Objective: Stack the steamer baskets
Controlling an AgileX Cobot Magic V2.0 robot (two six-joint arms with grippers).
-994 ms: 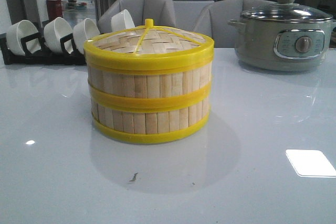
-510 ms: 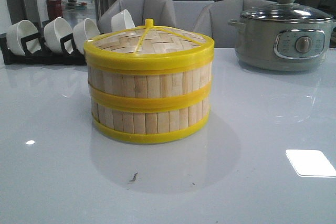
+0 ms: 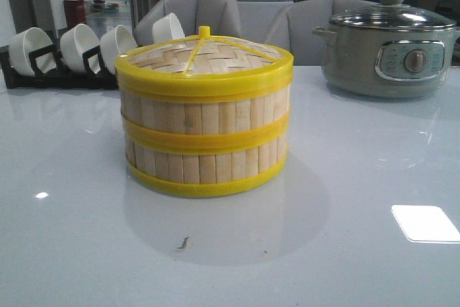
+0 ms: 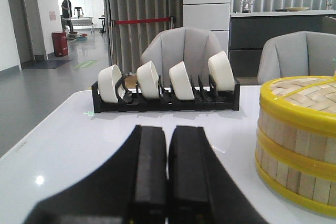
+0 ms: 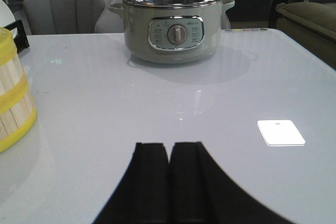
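Observation:
Two steamer baskets stand stacked at the middle of the white table, the upper tier (image 3: 205, 111) on the lower tier (image 3: 205, 165). The woven bamboo lid (image 3: 205, 57) with its yellow knob covers the top, so the white liners are hidden. The stack also shows in the left wrist view (image 4: 299, 145) and at the edge of the right wrist view (image 5: 13, 98). My left gripper (image 4: 169, 129) is shut and empty, to the left of the stack and apart from it. My right gripper (image 5: 169, 145) is shut and empty, to the right of the stack. Neither gripper shows in the front view.
A grey-green electric pot (image 3: 388, 44) with a glass lid stands at the back right, also in the right wrist view (image 5: 173, 24). A black rack with several white bowls (image 3: 65, 55) stands at the back left, also in the left wrist view (image 4: 165, 85). Grey chairs stand behind the table.

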